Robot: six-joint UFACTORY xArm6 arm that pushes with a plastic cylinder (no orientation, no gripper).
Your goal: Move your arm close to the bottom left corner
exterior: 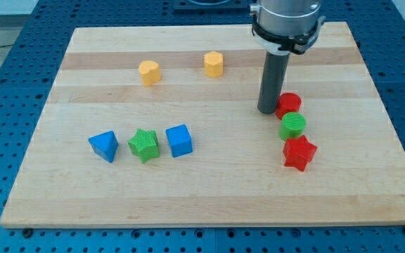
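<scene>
Red cylinder [288, 105], my tip [268, 111] touching

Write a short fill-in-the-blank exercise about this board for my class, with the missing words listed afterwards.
1. My tip stands just to the view's left of the red ____.
2. The green star lies between two ____ blocks.
3. The green cylinder sits above the red ____.
4. The two ____ blocks lie nearest the view's top.

Missing words: cylinder; blue; star; yellow
</scene>
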